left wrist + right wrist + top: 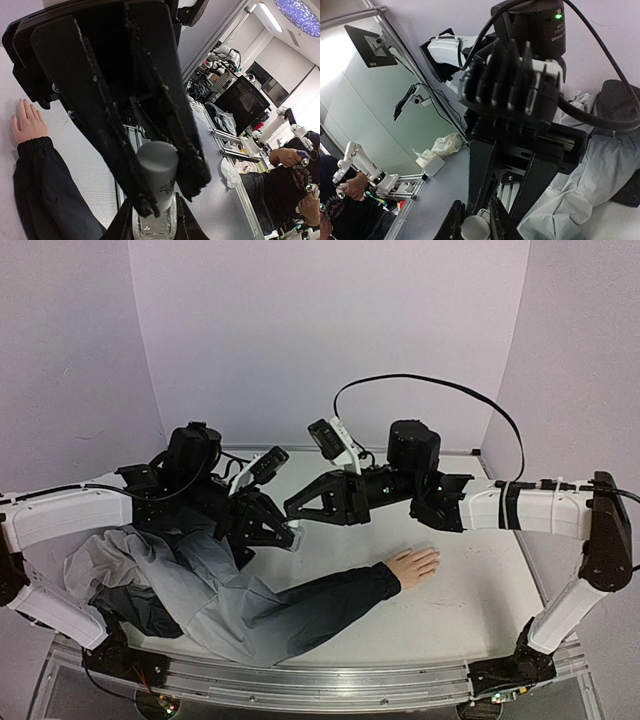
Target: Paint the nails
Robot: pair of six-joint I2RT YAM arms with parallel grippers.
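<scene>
Two claws meet above the middle of the tabletop [470, 610], tip to tip. The left claw [280, 533] is closed narrow around the clear glass body of a small bottle [150, 230]. The right claw [297, 508] comes in from the opposite side and pinches the grey cap [157, 170] that sits on the bottle. In the left wrist view, the right claw's dark fingers [100, 150] press on both sides of that cap. The nails [432, 560] are on a pale peach mannequin hand [413, 565]. It lies flat on the right half of the tabletop, about midway between the far and near edges, well apart from both claws, with its fingers spread toward the right edge. The nails themselves are too small to make out. A dark sleeve [330, 600] runs from the wrist back toward the near-left corner and joins a crumpled grey garment [150, 575] heaped by the left edge.
</scene>
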